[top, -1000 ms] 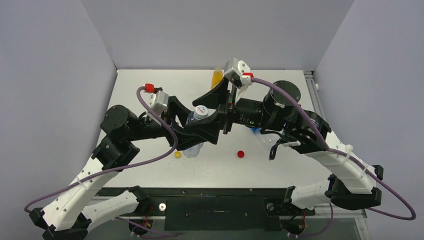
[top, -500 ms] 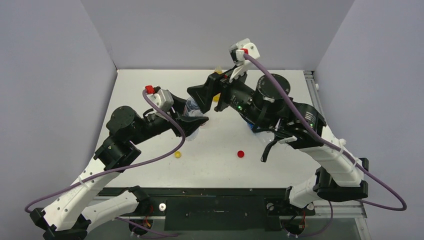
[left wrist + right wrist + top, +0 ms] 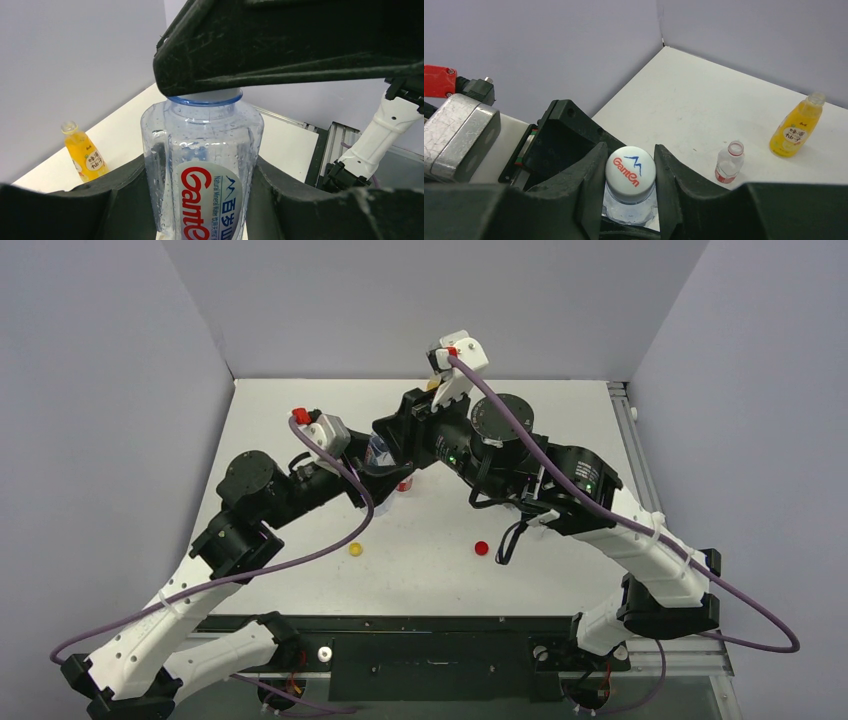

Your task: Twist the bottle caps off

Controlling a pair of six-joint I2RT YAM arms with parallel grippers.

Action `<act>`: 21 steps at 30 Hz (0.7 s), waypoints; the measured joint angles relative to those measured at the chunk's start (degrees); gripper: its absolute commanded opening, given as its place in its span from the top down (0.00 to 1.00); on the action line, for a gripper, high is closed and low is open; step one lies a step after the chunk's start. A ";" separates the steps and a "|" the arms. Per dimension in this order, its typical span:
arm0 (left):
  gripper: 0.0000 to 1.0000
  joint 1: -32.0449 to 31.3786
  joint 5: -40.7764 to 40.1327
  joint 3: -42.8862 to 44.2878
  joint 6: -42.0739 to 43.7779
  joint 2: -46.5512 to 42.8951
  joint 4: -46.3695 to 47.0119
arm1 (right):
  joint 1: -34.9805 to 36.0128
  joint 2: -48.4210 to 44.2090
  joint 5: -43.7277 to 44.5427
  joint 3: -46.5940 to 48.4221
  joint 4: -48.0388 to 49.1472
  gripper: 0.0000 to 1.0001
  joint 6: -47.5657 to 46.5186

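Note:
A clear bottle (image 3: 202,165) with a red-lettered white label stands upright between the fingers of my left gripper (image 3: 202,200), which is shut on its body. Its white cap (image 3: 630,167) sits on the neck, and my right gripper (image 3: 630,172) is shut on that cap from the side, a finger pressed on each side. In the top view both grippers meet at this bottle (image 3: 380,452) left of the table's middle. A loose yellow cap (image 3: 355,549) and a loose red cap (image 3: 481,548) lie on the white table nearer the front.
An orange juice bottle (image 3: 796,125) with no cap stands near the back wall. A small clear bottle with a red label (image 3: 728,162), also uncapped, stands beside the held one. The right arm (image 3: 560,480) spans the table's middle right. Grey walls enclose three sides.
My right gripper swung left over the bottle and closed from wide open onto the white cap. The left arm carried the bottle back towards the far wall, keeping its grip.

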 measured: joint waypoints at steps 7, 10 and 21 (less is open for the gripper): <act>0.99 0.04 0.74 -0.09 -1.31 0.04 0.00 | -0.66 -0.44 -2.05 -1.03 0.68 1.00 -1.42; 0.98 0.46 4.87 -1.14 -4.24 -0.52 0.70 | -2.03 -3.23 -8.81 -5.05 2.43 1.00 -3.50; 0.99 -0.46 25.20 0.24 -14.67 -0.76 4.90 | -6.97 -14.03 -41.46 -17.55 13.25 0.85 -4.96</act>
